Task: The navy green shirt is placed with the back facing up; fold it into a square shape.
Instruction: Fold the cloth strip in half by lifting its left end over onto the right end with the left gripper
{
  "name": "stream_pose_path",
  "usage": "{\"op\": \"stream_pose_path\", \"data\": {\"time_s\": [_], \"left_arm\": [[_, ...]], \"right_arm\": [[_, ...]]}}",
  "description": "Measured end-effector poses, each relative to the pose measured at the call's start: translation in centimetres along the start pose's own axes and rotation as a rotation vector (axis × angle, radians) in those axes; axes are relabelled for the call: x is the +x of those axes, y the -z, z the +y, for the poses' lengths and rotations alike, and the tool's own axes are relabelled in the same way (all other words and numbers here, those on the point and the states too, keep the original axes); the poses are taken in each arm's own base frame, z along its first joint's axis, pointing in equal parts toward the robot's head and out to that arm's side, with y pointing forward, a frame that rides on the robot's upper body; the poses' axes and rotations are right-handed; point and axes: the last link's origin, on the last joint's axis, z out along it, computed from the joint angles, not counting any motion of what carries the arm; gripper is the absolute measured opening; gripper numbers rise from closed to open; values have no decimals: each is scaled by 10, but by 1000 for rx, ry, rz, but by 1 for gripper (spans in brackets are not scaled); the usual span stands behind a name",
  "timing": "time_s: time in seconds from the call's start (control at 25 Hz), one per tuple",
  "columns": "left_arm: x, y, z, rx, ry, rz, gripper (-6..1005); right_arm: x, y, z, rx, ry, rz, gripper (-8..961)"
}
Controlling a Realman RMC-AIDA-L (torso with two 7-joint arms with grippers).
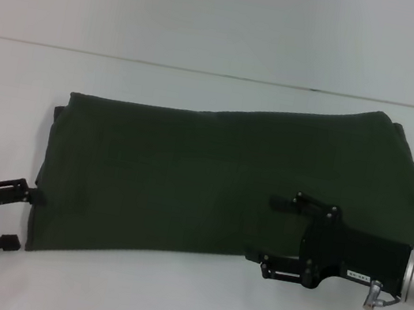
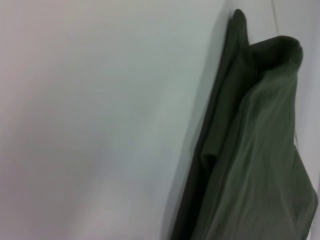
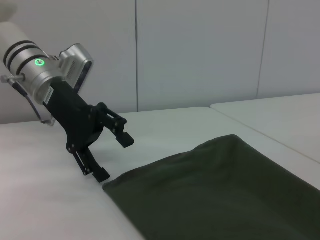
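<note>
The shirt lies flat on the white table, already folded lengthwise into a long band running left to right, plain side up, no print showing. The left gripper sits at the band's near-left corner, fingers spread wide, upper tip just touching the cloth edge, nothing pinched. In the right wrist view that same gripper hangs open right at the corner, low to the table. It's placed there, I'd judge, to take hold of that end. The left wrist view shows the stacked layers at the shirt's edge, so there are several thicknesses to bite at once.

Over on the other side, the right gripper hovers above the near edge around mid-length, fingers wide as well, holding nothing. It looks placed to grip or pin the band at that spot. What's left, by my reading, is a crosswise fold bringing one end over to turn the band into a square.
</note>
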Motion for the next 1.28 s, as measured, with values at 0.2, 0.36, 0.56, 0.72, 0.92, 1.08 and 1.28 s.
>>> {"op": "stream_pose_path", "data": {"time_s": [0.2,0.36,0.56,0.72,0.92,1.08,1.28], "left_arm": [[0,-2,0,7,-2,-4,957],[0,-3,1,7,-4,-3,957],[1,-6,1,8,-4,-2,956],[1,-6,1,9,-2,0,955],[1,-7,1,12,1,1,954],[0,-7,1,16,-2,-5,954],[0,-7,0,17,1,-2,953]], "right_arm": [[0,0,0,0,0,-1,925],[-1,0,0,-1,0,-2,924],[-1,0,0,-2,0,-1,924],[-1,0,0,-3,-1,-1,924],[0,0,0,-3,-2,0,924],[0,0,0,-4,-3,0,924],[0,0,0,-4,-4,0,924]]}}
